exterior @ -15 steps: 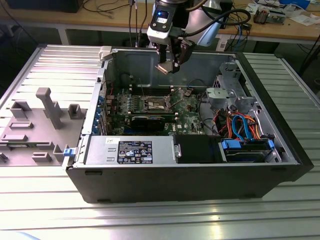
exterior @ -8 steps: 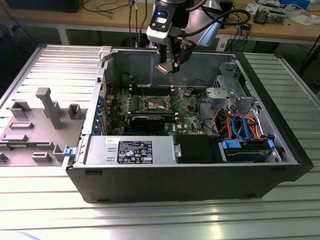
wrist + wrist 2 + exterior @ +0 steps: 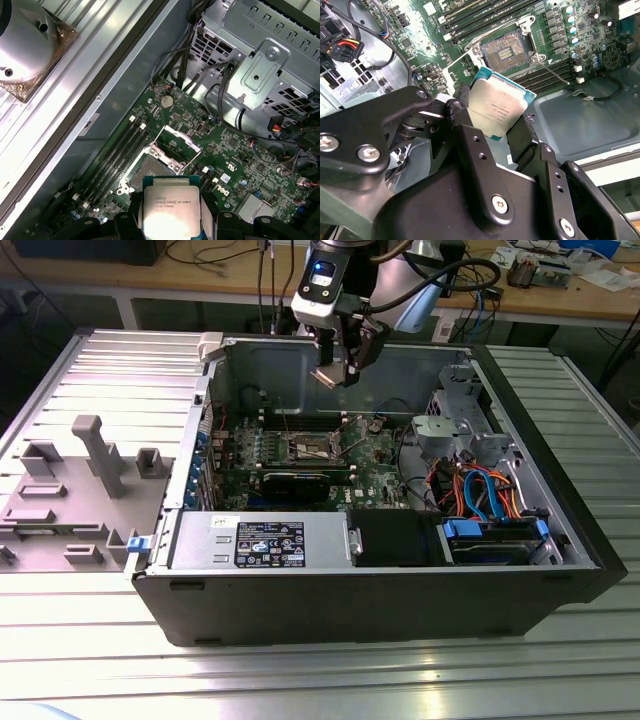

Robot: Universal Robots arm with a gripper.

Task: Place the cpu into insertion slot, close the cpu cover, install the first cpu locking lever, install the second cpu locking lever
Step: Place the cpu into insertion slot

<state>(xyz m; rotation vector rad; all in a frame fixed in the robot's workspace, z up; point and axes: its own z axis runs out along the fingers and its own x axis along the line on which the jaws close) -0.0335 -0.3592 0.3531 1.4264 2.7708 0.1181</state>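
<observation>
The cpu point(image 3: 497, 107) is gripped right now, clamped by its edges between the black fingers point(image 3: 470, 145) of the gripper point(image 3: 340, 370), and its silver-grey top is caught in both wrist views. It is held in the air over the open computer case point(image 3: 400, 590), close to the case's far wall in the exterior view and well clear of the green motherboard point(image 3: 240, 165) below.

Down on the board, the insertion slot point(image 3: 141, 172) is seen bare. Its dark contact field is exposed and nothing is seated in it. The cpu cover point(image 3: 176, 144) is seen swung up, tilted at one edge of the slot. Long black memory slots point(image 3: 117, 150) are laid out on either side of the socket.

In the exterior view, the case is seen laid on its side on a ribbed metal surface point(image 3: 90, 660). A grey fixture point(image 3: 100, 455) with upright blocks is set just beside it, at the exterior view's left.
</observation>
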